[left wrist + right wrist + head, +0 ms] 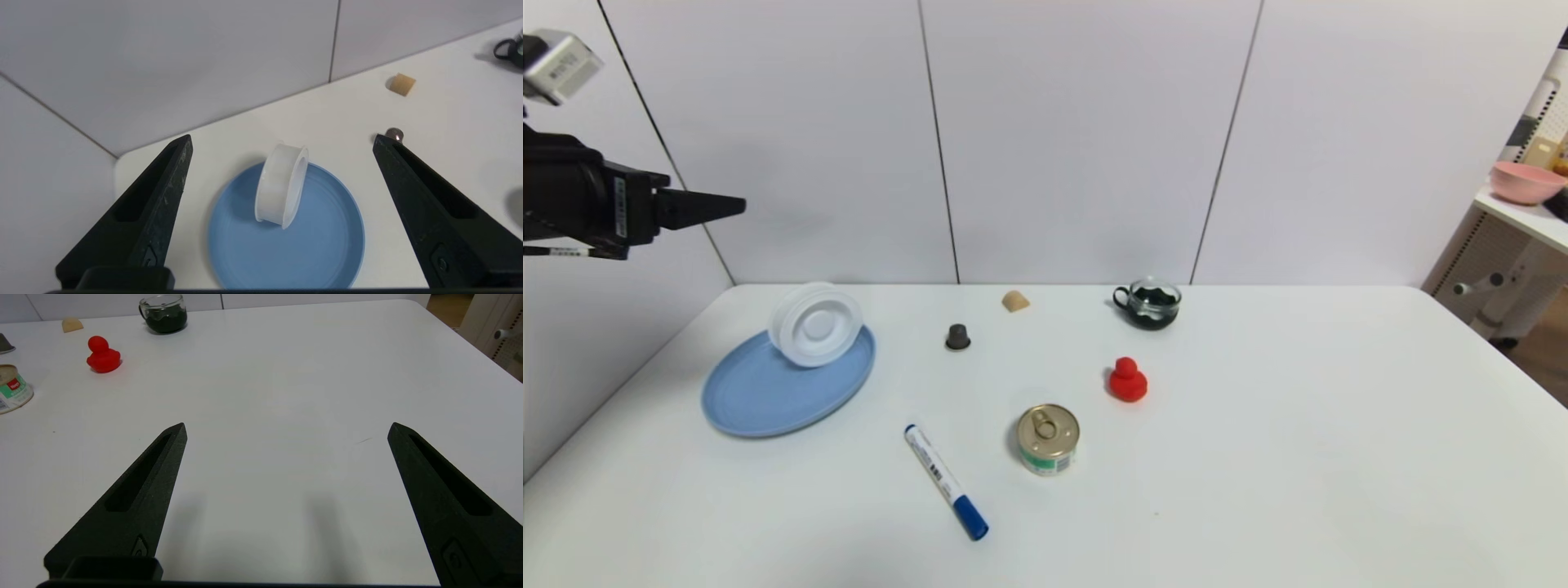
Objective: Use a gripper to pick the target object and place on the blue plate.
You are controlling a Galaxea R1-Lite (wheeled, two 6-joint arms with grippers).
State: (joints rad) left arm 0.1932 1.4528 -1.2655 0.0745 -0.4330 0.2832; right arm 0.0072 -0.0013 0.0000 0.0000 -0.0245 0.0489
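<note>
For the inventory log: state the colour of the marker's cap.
Blue: the marker has a white barrel and a blue cap at its near end, clearest in the head view.

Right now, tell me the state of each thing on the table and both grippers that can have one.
Left gripper: open, raised above the plate.
Right gripper: open, over bare table.
White spool: on edge, leaning, resting on the plate.
Blue plate: flat, holding the spool.
Tin can: upright, sealed.
Marker: lying down, capped.
Glass cup: upright, dark contents.
</note>
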